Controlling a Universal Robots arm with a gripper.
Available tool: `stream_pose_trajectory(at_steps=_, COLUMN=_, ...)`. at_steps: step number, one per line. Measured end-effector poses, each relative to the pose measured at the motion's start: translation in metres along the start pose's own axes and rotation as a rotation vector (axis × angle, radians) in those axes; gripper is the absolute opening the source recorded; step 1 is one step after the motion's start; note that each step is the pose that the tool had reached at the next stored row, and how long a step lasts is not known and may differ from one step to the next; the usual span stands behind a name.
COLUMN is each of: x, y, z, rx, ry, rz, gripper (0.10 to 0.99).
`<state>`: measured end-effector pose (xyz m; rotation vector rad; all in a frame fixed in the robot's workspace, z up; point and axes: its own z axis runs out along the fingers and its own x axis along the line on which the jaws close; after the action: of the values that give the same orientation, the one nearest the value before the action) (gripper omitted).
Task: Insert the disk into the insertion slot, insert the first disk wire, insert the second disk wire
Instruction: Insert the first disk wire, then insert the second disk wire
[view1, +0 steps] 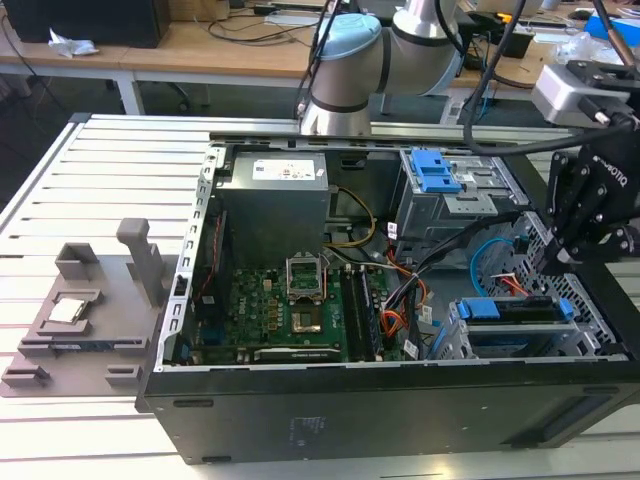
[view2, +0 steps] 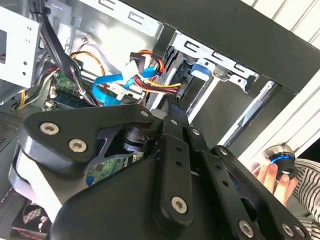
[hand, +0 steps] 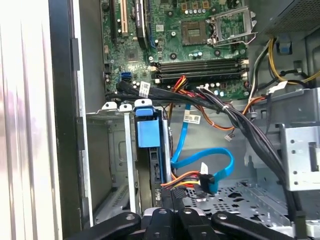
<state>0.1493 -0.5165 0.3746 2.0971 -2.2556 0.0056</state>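
The disk (hand: 148, 133) in its blue caddy sits inside the insertion slot (hand: 114, 165), a silver cage at the case's front corner; the exterior view shows the disk (view1: 480, 308) in the slot (view1: 458, 345) too. The first disk wire (hand: 182, 177), a red, orange and yellow bundle, is plugged into the disk's end; the looping light-blue second disk wire (hand: 200, 161) lies loose beside it, its plug resting on perforated metal. My gripper (hand: 172, 212) hovers just behind the disk's end, shut with nothing seen between its fingers; in the exterior view the gripper (view1: 552, 262) hangs above the wires (view1: 515, 285).
A larger grey cage with a blue clip (view1: 437, 172) stands behind the slot. A thick black cable bundle (hand: 240, 125) crosses the case above the motherboard (view1: 290, 310). A person's hand (view2: 272, 175) rests on a blue-lit knob outside the case. A grey fixture (view1: 85, 310) lies at the exterior view's left.
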Motion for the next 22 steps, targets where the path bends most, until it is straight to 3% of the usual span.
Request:
stream_pose_trajectory(at_steps=2, x=0.0001, y=0.0002, z=-0.0046, rx=0.0, ry=0.0009, rz=0.0, gripper=0.106)
stream_pose_trajectory(at_steps=9, x=0.0002, y=0.0002, z=-0.0058, rx=0.0, ry=0.0012, rz=0.0, gripper=0.114)
stream_pose_trajectory(at_steps=10, x=0.0002, y=0.0002, z=-0.0058, rx=0.0, ry=0.0012, rz=0.0, gripper=0.239)
stream_pose_trajectory(at_steps=12, x=-0.0001, y=0.0003, z=-0.0061, rx=0.0, ry=0.0016, rz=0.0, gripper=0.239)
stream_pose_trajectory(at_steps=15, x=-0.0148, y=-0.0014, z=-0.0066, rx=0.0, ry=0.0016, rz=-0.003, gripper=0.239)
stream_pose_trajectory(at_steps=19, x=-0.0248, y=-0.0051, z=-0.0072, rx=0.0, ry=0.0016, rz=-0.004, gripper=0.239)
stream_pose_trajectory(at_steps=22, x=-0.0361, y=-0.0033, z=-0.0045, rx=0.0, ry=0.0021, rz=-0.019, gripper=0.239)
